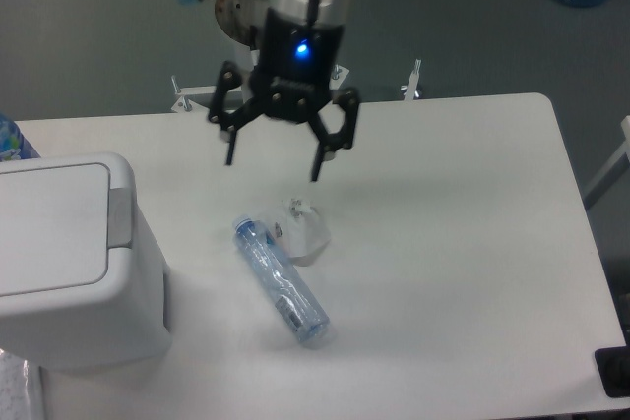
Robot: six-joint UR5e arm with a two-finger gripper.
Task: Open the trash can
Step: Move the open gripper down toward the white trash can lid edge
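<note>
Trash can, white with lid shut, sits at the table's nine o'clock edge. Arm with gripper hangs above the table toward twelve o'clock, jaws spread wide, holding nothing. Clear bottle lies near centre; a small white paper wad touches it at two o'clock.

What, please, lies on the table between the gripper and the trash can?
Only bare tabletop in the fixed camera view: the open gripper hangs right of the trash can.
</note>
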